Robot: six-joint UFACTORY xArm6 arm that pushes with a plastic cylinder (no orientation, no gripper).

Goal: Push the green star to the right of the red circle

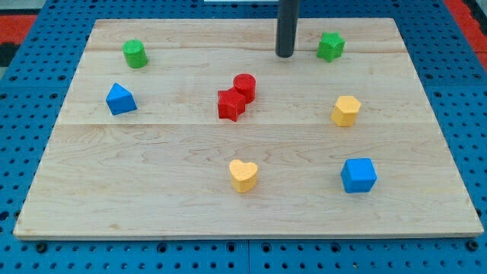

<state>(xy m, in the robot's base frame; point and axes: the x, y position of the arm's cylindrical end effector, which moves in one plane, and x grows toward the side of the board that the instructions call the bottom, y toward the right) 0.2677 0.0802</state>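
1. A dark rod descends from the view's top onto a wooden board (pixel 152 213); my tip (pixel 284 55) rests on the far part of the board, holding nothing and touching no block.

2. The arm carries no jaws at all, only the straight rod, so nothing here spreads, closes or pinches.

3. The green star (pixel 330 46) sits in the far right area, just to the right of my tip, with a narrow strip of bare wood showing between them.

4. The red circle (pixel 244 87) stands near the board's centre, nearer than my tip and to its left, well apart from the green star.

5. A red star (pixel 230 104) lies against the red circle's near left side; the two appear to touch.

6. A green block (pixel 135 53), rounded or many-sided, sits in the far left area.

7. A blue triangular block (pixel 120 99) lies on the left side, nearer than that green block.

8. A yellow block (pixel 345 110), roughly hexagonal, sits on the right side, nearer than the green star.

9. A yellow heart (pixel 243 174) rests near the middle of the board's near half, nearer than the red pair.

10. A blue cube (pixel 358 175) sits in the near right area, to the right of the yellow heart.

11. The board lies on a blue perforated surface (pixel 30 91), with red showing at both far corners.
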